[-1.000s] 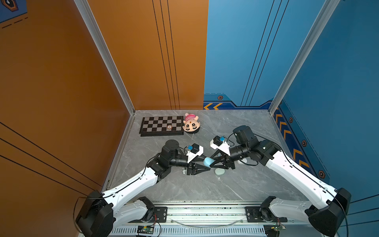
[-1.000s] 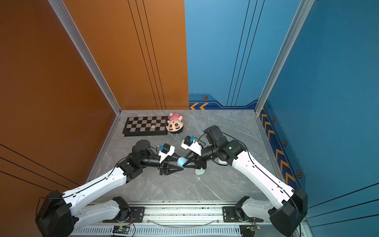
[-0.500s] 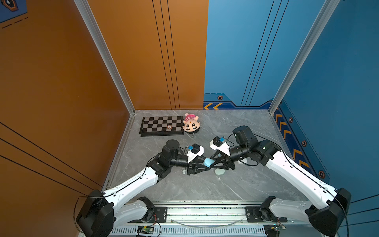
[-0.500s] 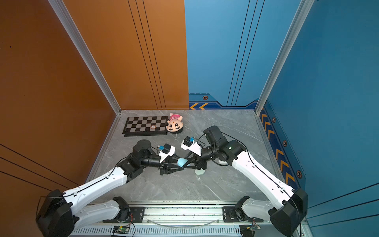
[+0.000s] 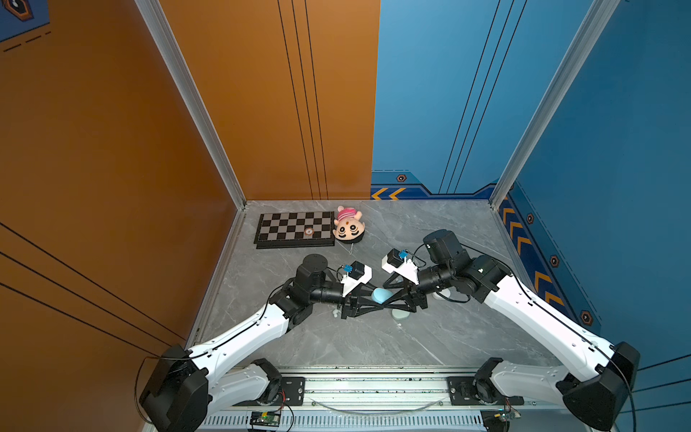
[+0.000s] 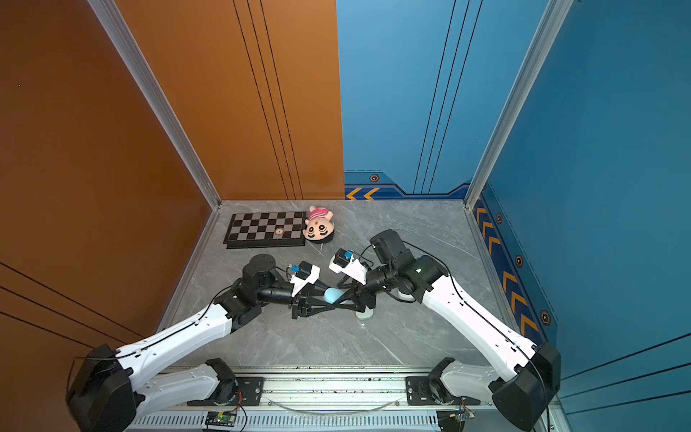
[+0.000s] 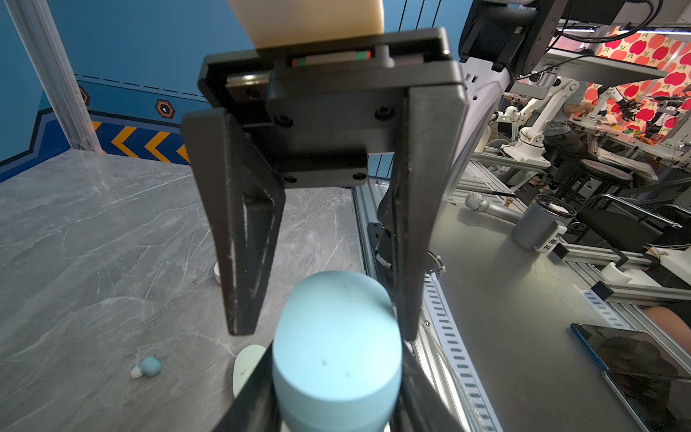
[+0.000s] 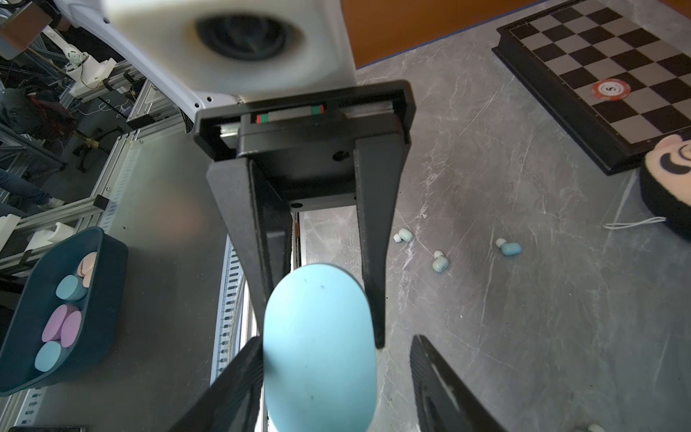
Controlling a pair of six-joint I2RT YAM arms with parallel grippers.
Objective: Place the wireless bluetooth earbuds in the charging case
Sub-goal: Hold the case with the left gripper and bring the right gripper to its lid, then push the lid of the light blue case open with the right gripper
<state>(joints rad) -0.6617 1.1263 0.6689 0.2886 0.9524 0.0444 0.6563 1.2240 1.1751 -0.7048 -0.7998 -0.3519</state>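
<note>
progress: early, nothing inserted as far as shown | light blue charging case (image 5: 380,295): held above the surface (image 5: 374,344) by the left jaws, closed on it, lid apparently shut | right jaws: spread apart around it | earbuds (image 8: 439,262): lying scattered on the surface

1. Plain light blue on the charging case (image 5: 380,295).
2. Grey with pale marble veining on the counter (image 5: 374,344).
3. Black-and-grey checks in a black frame on the chessboard (image 5: 288,224); red and white on its chip (image 5: 308,231).
4. Pink stripes, peach face, black hair on the plush toy (image 5: 348,227).
5. Light blue with a white tip on one earbud (image 8: 510,248); pale mint, white-tipped, on two earbuds (image 8: 439,263) nearby.
</note>
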